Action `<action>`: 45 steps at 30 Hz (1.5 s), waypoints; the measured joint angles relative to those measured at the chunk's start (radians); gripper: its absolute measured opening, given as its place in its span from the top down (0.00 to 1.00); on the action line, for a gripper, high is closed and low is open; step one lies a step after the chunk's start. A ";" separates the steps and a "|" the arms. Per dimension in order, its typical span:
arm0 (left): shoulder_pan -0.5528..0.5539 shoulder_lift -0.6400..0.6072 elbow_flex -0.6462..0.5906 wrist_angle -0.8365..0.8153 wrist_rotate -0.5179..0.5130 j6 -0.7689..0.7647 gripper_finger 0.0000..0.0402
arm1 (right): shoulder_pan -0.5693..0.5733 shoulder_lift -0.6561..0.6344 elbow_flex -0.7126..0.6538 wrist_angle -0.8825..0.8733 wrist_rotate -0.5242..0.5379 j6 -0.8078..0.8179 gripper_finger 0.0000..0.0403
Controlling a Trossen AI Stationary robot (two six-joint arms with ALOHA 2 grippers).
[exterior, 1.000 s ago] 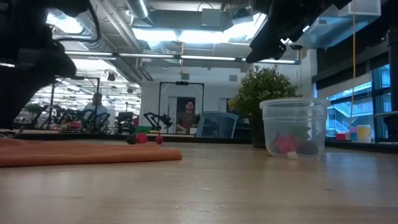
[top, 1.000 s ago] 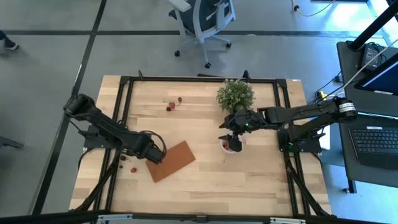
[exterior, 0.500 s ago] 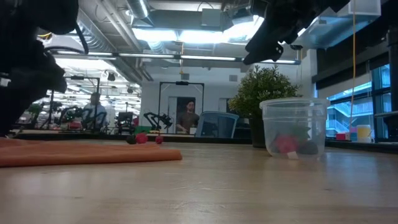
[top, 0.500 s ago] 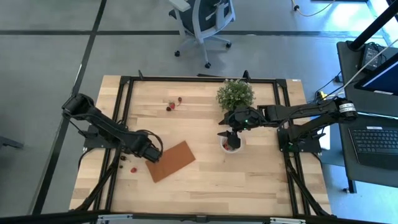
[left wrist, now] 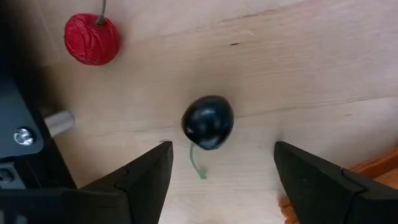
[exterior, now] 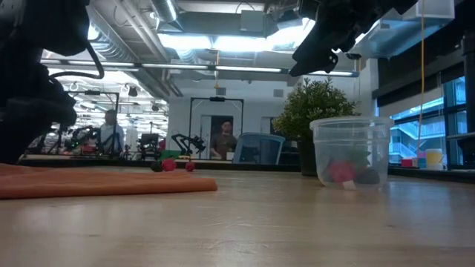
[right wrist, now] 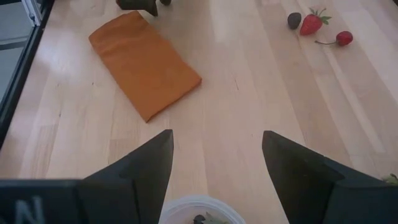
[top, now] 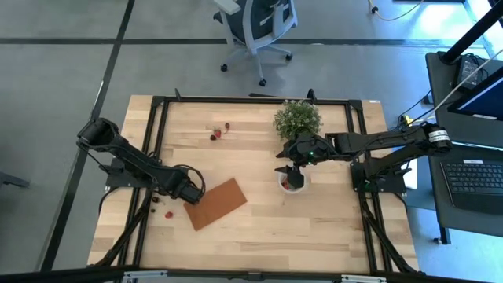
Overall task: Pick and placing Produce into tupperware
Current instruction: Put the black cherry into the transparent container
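My left gripper point(top: 187, 192) hangs open just off the brown cloth's left end. In its wrist view the open fingers point(left wrist: 221, 162) stand on either side of a dark berry point(left wrist: 208, 122) with a green stem, without touching it. A red cherry-like piece point(left wrist: 91, 38) lies nearby. My right gripper point(top: 292, 173) is open point(right wrist: 217, 149) above the clear cup point(exterior: 350, 152), which stands on the table with a red and a dark piece inside. More produce point(top: 214, 135) lies near the far edge.
The flat brown cloth point(top: 216, 203) lies between the arms. The potted plant point(top: 297, 119) stands right behind the cup. A strawberry point(right wrist: 311, 23), a dark berry point(right wrist: 294, 20) and a red cherry point(right wrist: 344, 38) lie together. Red pieces point(top: 167, 212) lie near the left frame rail.
My left gripper has moved a little toward the table's left edge, off the cloth's end. My right gripper has shifted slightly toward the far edge above the cup. The cup and produce have stayed where they were.
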State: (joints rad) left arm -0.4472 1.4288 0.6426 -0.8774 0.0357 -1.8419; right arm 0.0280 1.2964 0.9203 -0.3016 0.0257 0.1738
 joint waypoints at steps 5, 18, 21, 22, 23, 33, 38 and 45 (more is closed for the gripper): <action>0.000 0.001 0.000 0.001 -0.003 -0.005 0.38 | 0.000 0.000 0.000 0.004 0.000 0.000 0.39; 0.000 0.003 -0.002 0.009 0.003 -0.037 0.51 | 0.000 0.000 0.000 0.007 0.000 0.000 0.39; 0.000 0.003 -0.002 0.011 0.003 -0.036 0.54 | 0.000 0.000 0.000 0.007 0.000 0.000 0.39; 0.000 0.003 -0.002 0.012 0.003 -0.036 0.55 | 0.000 0.000 0.000 0.007 0.000 0.000 0.39; 0.000 0.003 -0.002 0.012 0.003 -0.036 0.56 | 0.000 0.000 0.000 0.007 0.000 0.000 0.39; 0.000 0.004 -0.003 0.015 0.010 -0.033 0.68 | 0.000 0.000 0.000 0.006 0.000 0.000 0.39; 0.000 0.004 -0.003 0.014 0.010 -0.032 0.76 | 0.000 0.000 0.000 0.006 0.000 0.000 0.39; -0.001 0.004 -0.003 0.013 0.002 -0.028 0.89 | 0.000 0.000 0.000 0.005 0.000 0.000 0.39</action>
State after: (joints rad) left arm -0.4480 1.4326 0.6395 -0.8642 0.0377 -1.8700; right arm 0.0284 1.2964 0.9203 -0.2962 0.0257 0.1738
